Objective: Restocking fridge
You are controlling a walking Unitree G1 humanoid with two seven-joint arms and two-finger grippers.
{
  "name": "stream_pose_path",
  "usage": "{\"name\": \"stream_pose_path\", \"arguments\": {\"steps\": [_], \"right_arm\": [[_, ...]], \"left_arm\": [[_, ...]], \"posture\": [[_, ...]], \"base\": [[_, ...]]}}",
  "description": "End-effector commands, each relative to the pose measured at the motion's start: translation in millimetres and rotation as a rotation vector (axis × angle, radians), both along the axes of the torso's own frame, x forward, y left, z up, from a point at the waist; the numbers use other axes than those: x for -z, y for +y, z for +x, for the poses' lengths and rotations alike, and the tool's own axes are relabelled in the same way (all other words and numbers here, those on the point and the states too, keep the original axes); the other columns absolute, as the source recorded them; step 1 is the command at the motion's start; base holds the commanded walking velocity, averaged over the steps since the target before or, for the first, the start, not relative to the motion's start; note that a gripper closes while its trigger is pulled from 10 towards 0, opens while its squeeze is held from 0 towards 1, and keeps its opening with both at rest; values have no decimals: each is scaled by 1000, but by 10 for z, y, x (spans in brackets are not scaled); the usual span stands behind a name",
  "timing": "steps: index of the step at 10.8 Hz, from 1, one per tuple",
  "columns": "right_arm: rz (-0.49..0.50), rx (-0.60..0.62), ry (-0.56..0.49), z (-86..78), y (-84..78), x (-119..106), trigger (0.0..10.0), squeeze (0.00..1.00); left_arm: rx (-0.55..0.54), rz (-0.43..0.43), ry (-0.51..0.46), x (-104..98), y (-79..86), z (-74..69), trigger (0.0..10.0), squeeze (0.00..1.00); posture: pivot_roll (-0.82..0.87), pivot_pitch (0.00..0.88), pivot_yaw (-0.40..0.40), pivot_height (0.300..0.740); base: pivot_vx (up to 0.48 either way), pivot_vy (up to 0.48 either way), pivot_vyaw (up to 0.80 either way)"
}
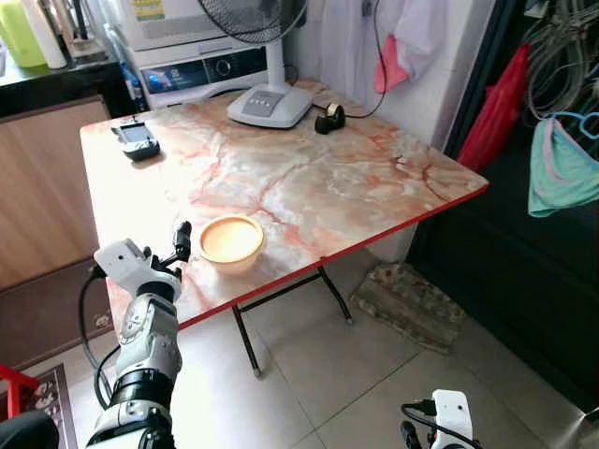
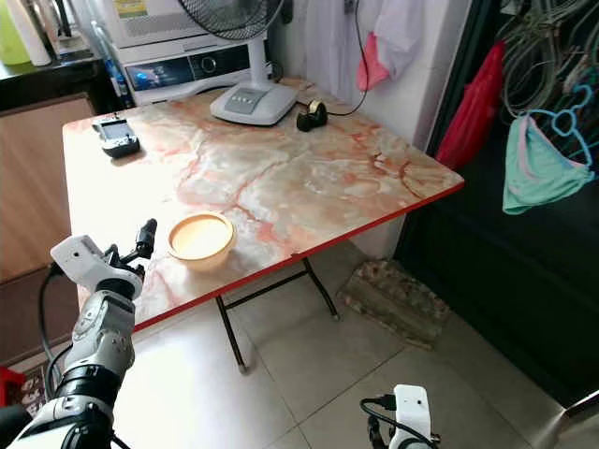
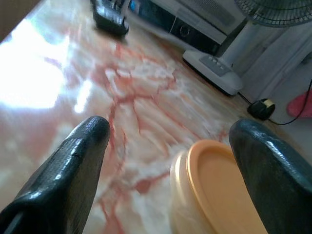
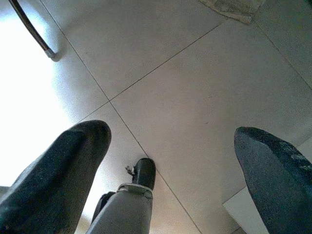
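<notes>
My left gripper: fingers spread wide, holding nothing, raised over the table edge. Orange bowl: just beside at 3 o'clock, contents cannot tell. My right gripper: wide, idle above floor tiles.

Marble-patterned folding table on pale tiled floor; fan base, perhaps a washer behind.

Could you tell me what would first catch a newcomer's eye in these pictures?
Probably the orange bowl near the front edge of the marble-patterned table, with the left claw open just beside it. Next, the fan base at the table's far side.
</notes>
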State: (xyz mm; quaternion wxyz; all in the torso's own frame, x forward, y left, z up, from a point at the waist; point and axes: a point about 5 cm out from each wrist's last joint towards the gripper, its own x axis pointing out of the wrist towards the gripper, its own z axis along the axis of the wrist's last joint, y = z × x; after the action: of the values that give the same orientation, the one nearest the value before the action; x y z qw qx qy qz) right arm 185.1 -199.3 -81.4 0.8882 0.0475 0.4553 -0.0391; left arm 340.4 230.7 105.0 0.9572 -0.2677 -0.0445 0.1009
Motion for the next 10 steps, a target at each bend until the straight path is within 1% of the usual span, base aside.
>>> {"name": "stream_pose_path", "arguments": {"steps": [1, 2, 4, 7, 8, 10], "right_arm": [[-1, 4, -4, 7, -11, -5, 10000, 0], [-4, 3, -4, 19, -22, -13, 10000, 0], [-8, 2, -4, 27, -32, -17, 10000, 0], [-12, 2, -5, 33, -46, -23, 10000, 0], [-13, 1, -6, 36, -49, -25, 10000, 0], [-13, -2, -6, 41, -53, -28, 10000, 0]], "left_arm": [[21, -39, -10, -50, -9, 51, 10000, 1000], [37, -47, 3, -63, 35, 90, 10000, 1000], [83, -47, 20, -71, 38, 131, 10000, 1000], [101, -65, 42, -55, 35, 158, 10000, 1000], [111, -72, 48, -36, 21, 161, 10000, 16], [117, -93, 63, 18, 3, 153, 10000, 0]], "posture": [[83, 0, -10, 740], [87, 0, -23, 740], [82, 0, -28, 740], [85, 0, -33, 740], [85, 0, -36, 740], [85, 0, -39, 740]], "base": [[0, 0, 0], [0, 0, 0], [0, 0, 0], [0, 0, 0], [0, 0, 0], [0, 0, 0]]}}
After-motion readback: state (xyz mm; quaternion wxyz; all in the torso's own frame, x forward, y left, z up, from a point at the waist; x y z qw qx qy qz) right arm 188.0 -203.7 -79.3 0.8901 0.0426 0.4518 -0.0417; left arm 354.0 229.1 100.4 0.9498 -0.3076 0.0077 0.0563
